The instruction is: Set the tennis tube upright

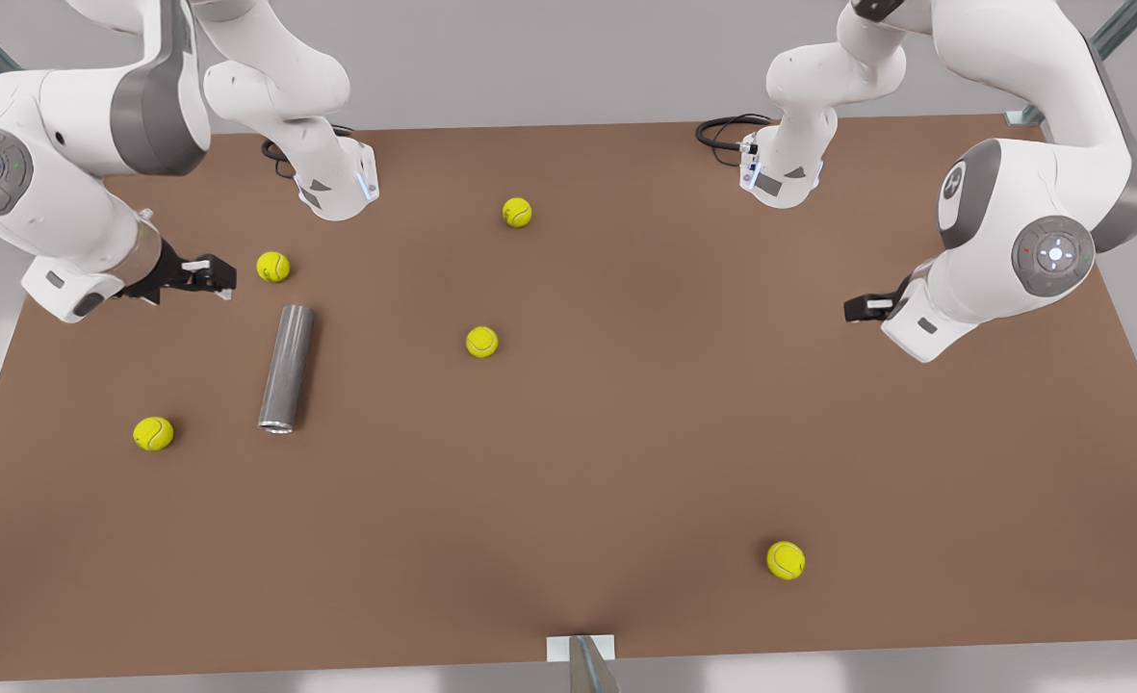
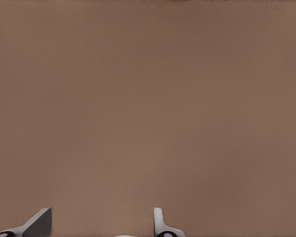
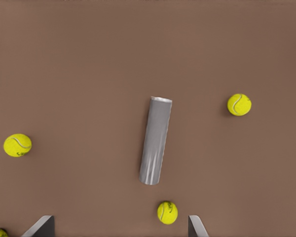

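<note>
Okay, brown table, lots of bare surface. The tennis tube lies flat on its side, well inside every table edge, nothing touching it. Free room along both of its long sides.

Right gripper hangs over the table at the front view's left, just short of the tube's closed end. In the right wrist view the tube runs straight away from the jaws, ahead of the gap and a little toward one finger. Right gripper jaws are spread wide and hold nothing.

Tube look: plain grey, metallic sheen, long hollow cylinder. The end far from the jaws shows a pale rim and an open mouth.

Nearest ball sits just ahead of the right jaws, between them and the tube's near end, apart from the tube. Same ball in the front view, just beside the fingertips. Two more balls flank the tube, one out on each side of the jaw line, both well apart from it. Far-off ball sits alone near the table's front edge.

Left gripper waits at the front view's right, well apart from the tube. Left gripper jaws are parted, empty, with bare table ahead of them.
</note>
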